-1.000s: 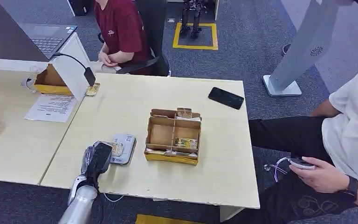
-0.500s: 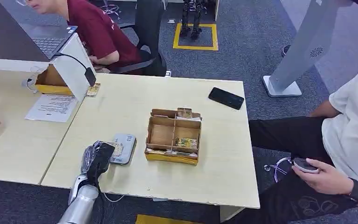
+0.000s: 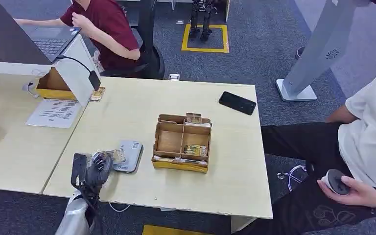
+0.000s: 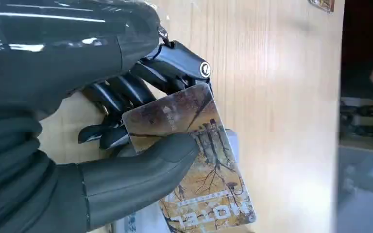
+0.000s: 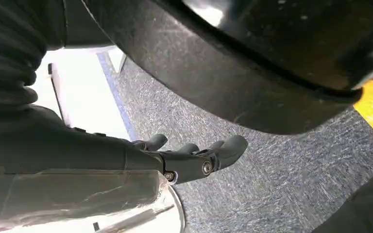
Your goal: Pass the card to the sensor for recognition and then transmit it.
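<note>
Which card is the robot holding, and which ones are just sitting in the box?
The tree-picture card pinched in the left robot hand, over the grey sensor. The others lie in the cardboard box.

The left arm comes up from below, its silver forearm rising toward the near table edge. The left hand (image 3: 92,169) is raised, palm side turned inward, and pinches a card (image 4: 189,160): the thick grey thumb (image 4: 141,170) lies across the card's face while the dark fingers (image 4: 126,92) curl behind its far edge, so the card juts out beyond the thumb tip. The right arm hangs low. In the right wrist view the right hand (image 5: 189,158) holds nothing, its dark fingers (image 5: 228,145) loosely bent and a little apart, pointing away from the ribbed grey cover over the floor.
</note>
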You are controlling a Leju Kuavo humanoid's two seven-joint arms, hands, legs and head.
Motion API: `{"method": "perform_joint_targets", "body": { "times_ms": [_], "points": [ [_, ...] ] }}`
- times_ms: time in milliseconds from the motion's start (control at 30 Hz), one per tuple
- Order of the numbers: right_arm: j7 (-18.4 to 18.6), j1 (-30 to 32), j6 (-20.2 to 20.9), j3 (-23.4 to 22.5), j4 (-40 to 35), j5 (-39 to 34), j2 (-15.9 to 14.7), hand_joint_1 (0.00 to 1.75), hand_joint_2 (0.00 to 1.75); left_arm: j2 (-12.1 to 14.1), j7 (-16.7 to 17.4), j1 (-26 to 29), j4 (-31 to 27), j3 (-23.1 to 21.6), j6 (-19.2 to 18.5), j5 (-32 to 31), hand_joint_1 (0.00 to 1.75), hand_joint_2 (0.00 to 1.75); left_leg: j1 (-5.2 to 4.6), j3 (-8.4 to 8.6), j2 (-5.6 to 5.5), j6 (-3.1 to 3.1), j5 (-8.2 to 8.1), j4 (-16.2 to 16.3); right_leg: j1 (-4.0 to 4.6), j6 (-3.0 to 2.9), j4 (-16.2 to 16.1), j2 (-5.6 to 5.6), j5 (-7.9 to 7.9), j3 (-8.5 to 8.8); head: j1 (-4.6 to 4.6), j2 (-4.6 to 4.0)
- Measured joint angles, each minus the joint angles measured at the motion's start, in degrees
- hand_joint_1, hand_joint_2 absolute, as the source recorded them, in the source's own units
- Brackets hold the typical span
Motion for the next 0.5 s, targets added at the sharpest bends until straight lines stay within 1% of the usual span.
{"method": "perform_joint_targets", "body": {
  "times_ms": [33, 67, 167, 300, 367, 433, 500],
  "points": [
    [0.0, -0.02, 0.0, 0.15, 0.0, 0.0, -0.05, 0.0, 1.75, 0.11, 0.02, 0.41, -0.53, 1.11, -1.85, 2.99, 1.75, 1.75, 0.0, -0.01, 0.0, 0.0, 0.0, 0.0, 0.0, 0.0, 0.0, 0.0, 0.0, -0.01, 0.02, 0.0],
    [0.0, -0.02, 0.02, 0.31, 0.0, 0.0, -0.09, 0.0, 1.75, 0.29, 0.02, 0.68, -1.01, 1.95, -2.44, 4.43, 1.75, 1.75, 0.0, -0.01, 0.0, 0.0, 0.0, 0.0, 0.0, 0.0, 0.0, 0.01, 0.0, -0.03, 0.02, 0.0],
    [0.0, -0.03, 0.07, 0.83, 0.02, -0.04, -0.11, 0.0, 1.75, 0.44, -0.59, 1.12, -2.86, 4.5, -2.7, 8.32, 1.75, 1.75, 0.0, -0.06, 0.0, 0.0, 0.0, 0.0, 0.0, 0.0, 0.0, 0.0, 0.0, -0.09, 0.02, 0.0],
    [0.0, -0.07, 0.0, 1.16, 0.02, -0.22, -0.11, 0.0, 1.75, 0.26, -2.25, 1.28, -6.09, 6.44, -0.89, 12.42, 1.75, 1.75, 0.01, -0.12, -0.02, 0.0, 0.04, 0.01, 0.0, -0.01, 0.0, 0.0, 0.01, -0.13, 0.02, 0.0],
    [0.0, -0.06, 0.06, 1.31, 0.02, -0.28, -0.11, 0.0, 1.75, -0.06, -3.99, 1.2, -7.9, 7.14, 0.05, 13.42, 1.75, 1.75, 0.01, -0.13, 0.0, 0.0, 0.04, 0.01, 0.0, -0.01, 0.0, 0.01, 0.02, -0.14, 0.02, 0.0],
    [0.0, -0.09, 0.17, 1.6, 0.02, -0.28, -0.11, 0.0, 1.75, -0.33, -5.16, 0.78, -9.29, 7.78, 1.17, 13.69, 1.75, 1.75, 0.0, -0.14, -0.02, 0.0, 0.04, 0.02, 0.0, -0.01, 0.0, 0.0, 0.02, -0.15, 0.02, 0.0],
    [0.0, -0.16, 0.22, 1.99, 0.02, -0.24, -0.11, 0.0, 1.75, -0.72, -6.25, -0.03, -10.69, 8.37, 3.56, 13.23, 1.75, 1.75, 0.0, -0.16, -0.04, 0.0, 0.04, 0.02, 0.0, -0.01, 0.0, -0.02, 0.02, -0.15, 0.02, 0.0]
  ]
}}
